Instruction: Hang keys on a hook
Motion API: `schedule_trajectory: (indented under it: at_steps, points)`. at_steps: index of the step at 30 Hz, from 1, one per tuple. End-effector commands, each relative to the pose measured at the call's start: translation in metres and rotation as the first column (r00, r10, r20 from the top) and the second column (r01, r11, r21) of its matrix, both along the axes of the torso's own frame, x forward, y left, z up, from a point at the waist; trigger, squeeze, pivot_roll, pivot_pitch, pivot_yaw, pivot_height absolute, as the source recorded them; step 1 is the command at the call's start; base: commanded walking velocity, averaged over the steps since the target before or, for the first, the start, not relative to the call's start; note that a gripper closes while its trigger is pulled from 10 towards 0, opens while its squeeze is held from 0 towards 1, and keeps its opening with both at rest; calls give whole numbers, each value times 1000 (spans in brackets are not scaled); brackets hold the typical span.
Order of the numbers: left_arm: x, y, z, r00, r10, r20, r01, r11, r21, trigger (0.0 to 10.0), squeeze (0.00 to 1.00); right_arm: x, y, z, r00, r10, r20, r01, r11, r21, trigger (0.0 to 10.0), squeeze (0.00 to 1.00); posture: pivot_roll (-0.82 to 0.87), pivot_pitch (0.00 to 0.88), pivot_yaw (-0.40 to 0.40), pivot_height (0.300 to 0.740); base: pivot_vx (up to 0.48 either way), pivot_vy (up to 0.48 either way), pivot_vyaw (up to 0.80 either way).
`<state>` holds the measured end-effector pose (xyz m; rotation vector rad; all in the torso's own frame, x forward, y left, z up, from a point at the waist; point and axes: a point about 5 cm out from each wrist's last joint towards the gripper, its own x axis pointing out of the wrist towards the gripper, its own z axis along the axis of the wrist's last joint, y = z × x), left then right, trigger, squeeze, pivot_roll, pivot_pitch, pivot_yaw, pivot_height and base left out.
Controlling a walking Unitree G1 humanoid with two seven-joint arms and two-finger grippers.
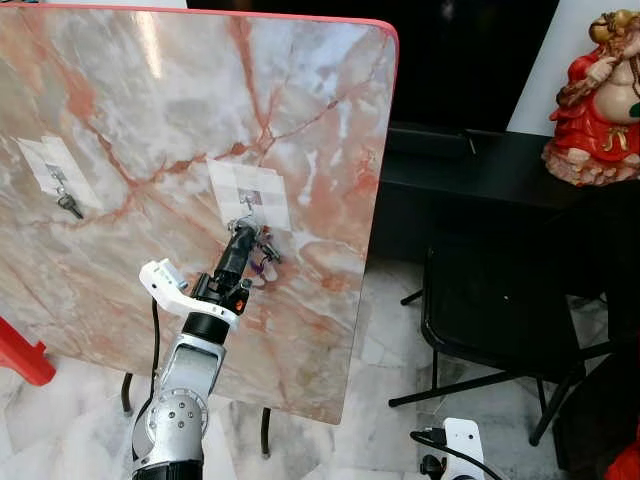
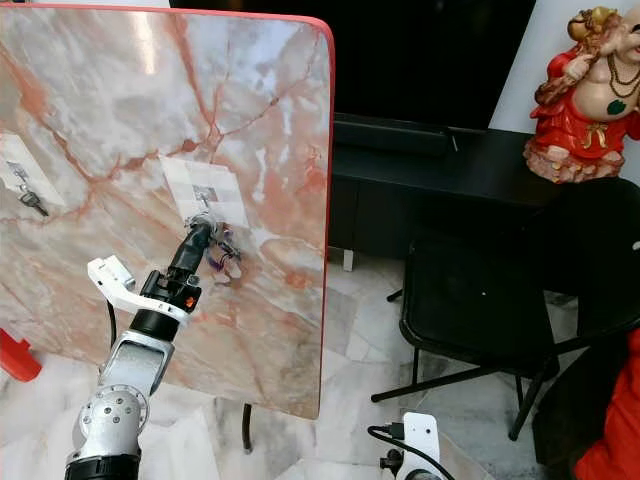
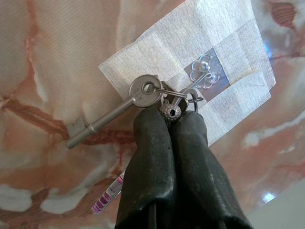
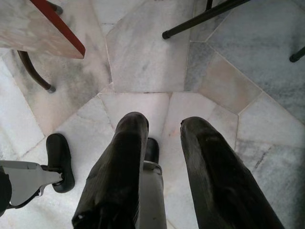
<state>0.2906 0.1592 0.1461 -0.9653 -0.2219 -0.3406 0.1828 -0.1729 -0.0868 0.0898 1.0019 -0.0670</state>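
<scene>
Currently the left gripper [image 3: 170,110] is raised against the tilted marble slab [image 1: 150,120], its fingers [image 3: 152,157] pressed together and clamped on the keys [image 3: 143,93] at the ring end. One silver key hangs off to the side of the fingertips, and a small patterned ball sits right at the tips. Just beyond the fingertips is the hook [image 3: 206,71], fixed on a white tape patch [image 3: 143,52]; the ring lies at the hook, though whether it is over it cannot be told. A second patch [image 1: 50,165] with another key [image 1: 68,205] sits well apart on the slab. The right gripper [image 4: 162,129] hangs over the floor tiles [image 4: 224,62], fingers apart, holding nothing.
</scene>
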Motion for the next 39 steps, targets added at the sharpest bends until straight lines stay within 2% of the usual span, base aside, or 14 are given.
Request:
schedule_trajectory:
  at_steps: [1, 9, 11, 21, 28, 39]
  points:
    - [5, -5, 8, 999, -6, 32, 6, 1000, 9, 10000, 0, 0, 0, 0, 1000, -1, -4, 1, 1000, -1, 10000, 0, 59, 34, -15, 740, 0, 0, 0]
    - [3, -6, 7, 999, -22, 36, 22, 1000, 15, 10000, 0, 0, 0, 0, 1000, -1, -4, 1, 1000, -1, 10000, 0, 59, 34, -15, 740, 0, 0, 0]
    - [1, -8, 1, 999, -43, 19, 42, 998, 52, 10000, 0, 0, 0, 0, 1000, 0, -5, 0, 1000, 0, 10000, 0, 63, 33, -13, 740, 0, 0, 0]
    - [-4, -11, -9, 998, -68, -5, 68, 996, 59, 10000, 0, 0, 1, 0, 1000, 0, -6, 0, 1000, 1, 10000, 0, 60, 33, -14, 740, 0, 0, 0]
    - [-4, -10, -2, 998, -63, 25, 61, 995, 75, 10000, 0, 0, 0, 0, 1000, 2, -7, -2, 1000, 0, 10000, 0, 61, 33, -15, 740, 0, 0, 0]
    - [-5, -7, 10, 995, -57, 79, 53, 997, 57, 10000, 0, 0, 0, 0, 1000, 4, -8, -4, 1000, -2, 10000, 0, 61, 32, -15, 740, 0, 0, 0]
